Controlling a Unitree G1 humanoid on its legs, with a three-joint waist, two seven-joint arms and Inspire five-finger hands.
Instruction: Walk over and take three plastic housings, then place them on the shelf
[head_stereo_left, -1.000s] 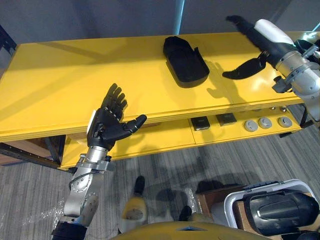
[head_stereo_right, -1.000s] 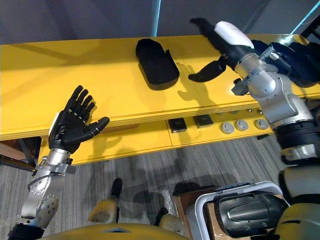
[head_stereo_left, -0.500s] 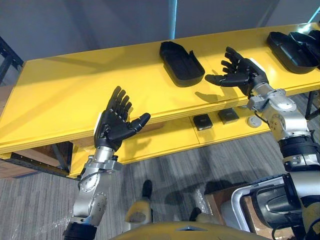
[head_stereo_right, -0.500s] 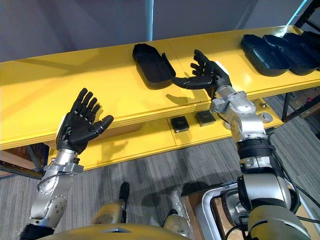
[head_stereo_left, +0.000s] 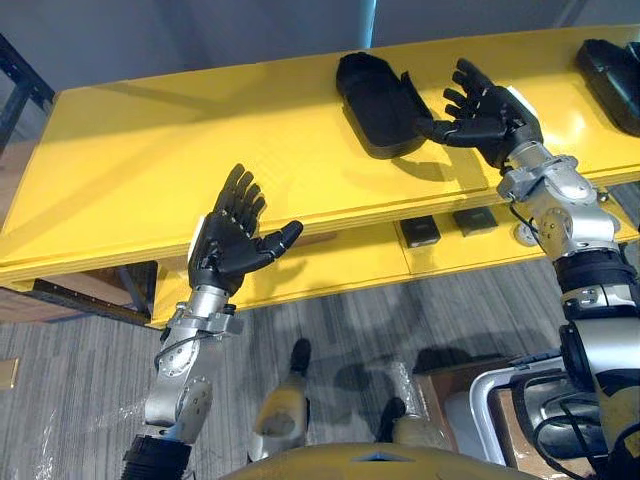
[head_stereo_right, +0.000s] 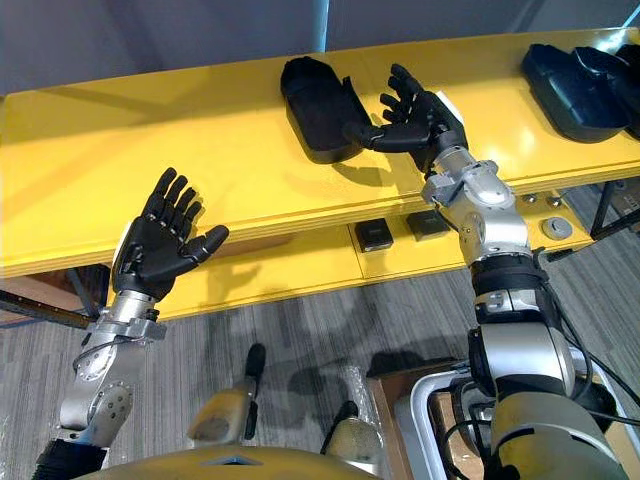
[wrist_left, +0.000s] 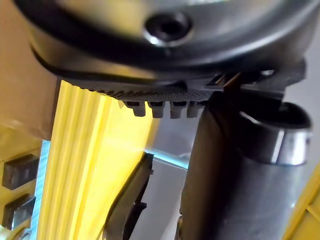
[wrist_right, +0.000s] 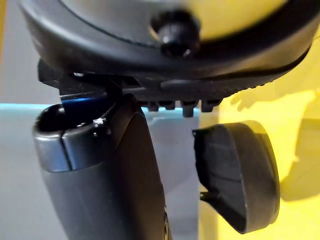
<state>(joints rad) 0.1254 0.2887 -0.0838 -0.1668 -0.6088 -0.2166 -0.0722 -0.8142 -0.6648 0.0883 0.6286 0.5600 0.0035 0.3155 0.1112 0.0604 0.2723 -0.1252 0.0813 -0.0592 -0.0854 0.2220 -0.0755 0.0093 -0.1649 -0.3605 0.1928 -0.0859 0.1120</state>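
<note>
My right robot hand (head_stereo_left: 492, 118) hovers over the yellow counter (head_stereo_left: 150, 170) near its far edge. Its fingers are spread and hold nothing. Its thumb tip is at the right rim of a black plastic housing (head_stereo_left: 376, 92); I cannot tell whether it touches. My left robot hand (head_stereo_left: 226, 248) is raised before the counter's front edge, fingers apart, empty. More housings (head_stereo_right: 572, 72) lie at the counter's right end.

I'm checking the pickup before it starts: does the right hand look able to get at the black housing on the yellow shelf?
Probably yes. The right hand is open, its thumb by the edge of the black housing, and nothing lies between them on the yellow shelf.
</note>
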